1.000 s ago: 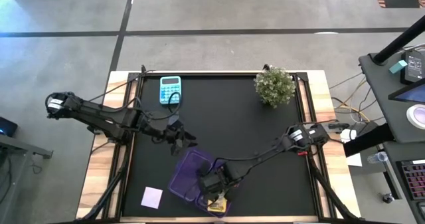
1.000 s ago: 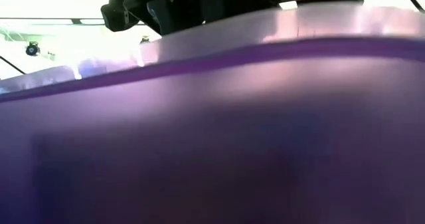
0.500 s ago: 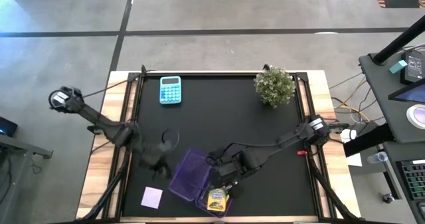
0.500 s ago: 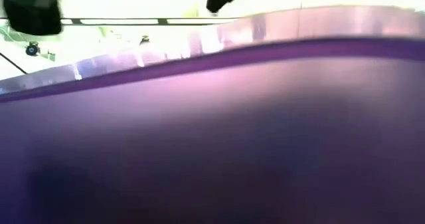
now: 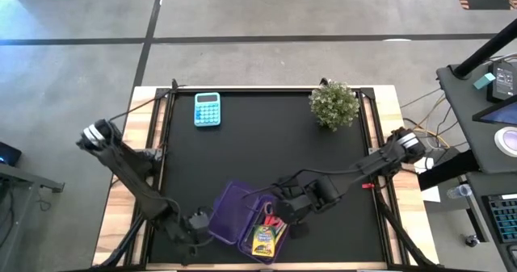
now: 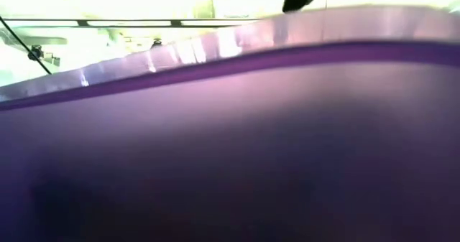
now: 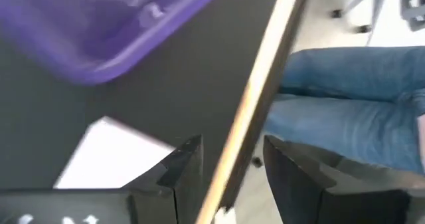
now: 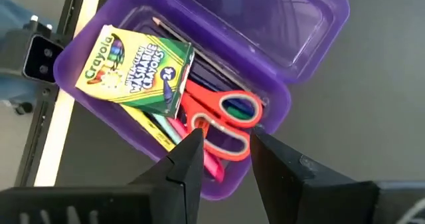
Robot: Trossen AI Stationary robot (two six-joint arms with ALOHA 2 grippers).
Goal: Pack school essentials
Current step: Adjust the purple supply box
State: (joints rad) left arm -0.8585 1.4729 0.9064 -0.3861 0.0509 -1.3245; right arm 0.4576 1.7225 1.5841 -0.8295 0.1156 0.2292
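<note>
The translucent purple case (image 5: 230, 210) lies open by the table's near edge, and its wall (image 6: 230, 141) fills the low view. Inside it lie the yellow crayon box (image 8: 136, 68), the red-handled scissors (image 8: 222, 117) and thin pens (image 8: 166, 127). My right gripper (image 8: 222, 154) hovers open just right of the case (image 5: 292, 210). My left gripper (image 5: 196, 222) is low at the case's left end, open (image 7: 229, 167). The pale note pad (image 7: 109, 154) lies flat on the mat beside one of its fingers; in the high view the arm hides the pad.
A blue calculator (image 5: 207, 109) and a small potted plant (image 5: 334, 104) stand along the far edge. The table's wooden near edge (image 7: 265, 84) runs between my left fingers. Beyond that edge are a person's legs in jeans (image 7: 345, 111).
My left gripper has swung from the table's middle toward the near edge and down, ending beside the case over the note pad. My right gripper has drawn back from the crayon box toward the right, uncovering the case's contents. The crayon box lies in the case.
</note>
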